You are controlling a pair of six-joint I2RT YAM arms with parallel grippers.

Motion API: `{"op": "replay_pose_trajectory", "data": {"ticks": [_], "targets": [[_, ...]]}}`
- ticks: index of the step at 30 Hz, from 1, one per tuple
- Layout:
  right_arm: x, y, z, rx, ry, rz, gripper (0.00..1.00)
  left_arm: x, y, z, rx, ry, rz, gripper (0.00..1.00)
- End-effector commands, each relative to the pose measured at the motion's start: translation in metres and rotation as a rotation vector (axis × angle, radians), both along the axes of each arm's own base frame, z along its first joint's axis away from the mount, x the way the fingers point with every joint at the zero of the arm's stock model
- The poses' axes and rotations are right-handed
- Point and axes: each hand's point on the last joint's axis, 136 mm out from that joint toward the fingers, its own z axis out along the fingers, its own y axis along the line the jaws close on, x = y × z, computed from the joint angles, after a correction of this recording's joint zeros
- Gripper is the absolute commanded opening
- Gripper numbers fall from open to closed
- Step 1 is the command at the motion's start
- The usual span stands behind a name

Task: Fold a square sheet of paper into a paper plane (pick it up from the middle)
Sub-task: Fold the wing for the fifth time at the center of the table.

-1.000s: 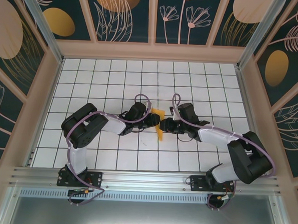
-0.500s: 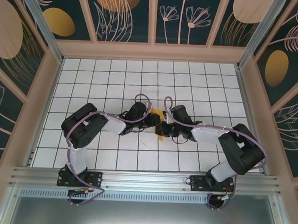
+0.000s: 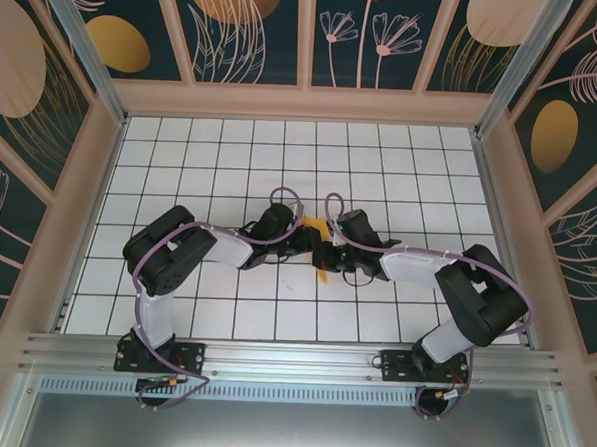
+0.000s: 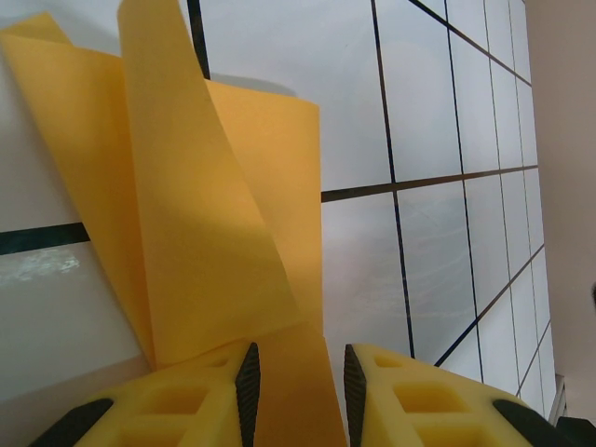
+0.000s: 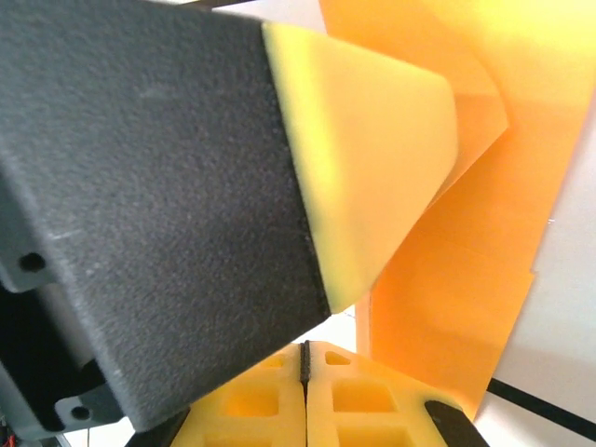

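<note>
The orange-yellow sheet of paper (image 3: 322,275), partly folded, lies at the middle of the grid table under both grippers. In the left wrist view the paper (image 4: 214,233) has two flaps standing up. A flat strip of it runs between the fingers of my left gripper (image 4: 298,358), which stand apart, with a gap at the right pad. My left gripper (image 3: 306,239) and right gripper (image 3: 327,255) meet tip to tip over the sheet. My right gripper (image 5: 305,349) is shut with nothing seen between its pads. The left gripper's yellow finger (image 5: 372,140) looms right in front of it, with the paper (image 5: 466,279) beside it.
A white gridded table (image 3: 222,159) sits inside an enclosure of painted panels (image 3: 118,44) with beige posts. An aluminium rail (image 3: 291,358) runs along the near edge above the arm bases. There is free table room at the back and on both sides.
My right gripper has moved left up against the left gripper and has shut. It now covers more of the paper. The left arm has held still.
</note>
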Motion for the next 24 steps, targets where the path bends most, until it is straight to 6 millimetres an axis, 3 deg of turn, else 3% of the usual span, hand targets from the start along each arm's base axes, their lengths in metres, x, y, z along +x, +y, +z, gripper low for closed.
{"op": "replay_pose_trajectory", "data": {"ticks": [1,24], "targets": [[0.001,-0.008,-0.012,-0.035,0.016,-0.028,0.08,-0.001,0.010,-0.018,0.075,0.023,0.010,0.34],[-0.011,-0.028,-0.040,0.027,0.119,-0.053,0.03,0.002,0.010,-0.022,0.094,0.022,0.012,0.34]]}}
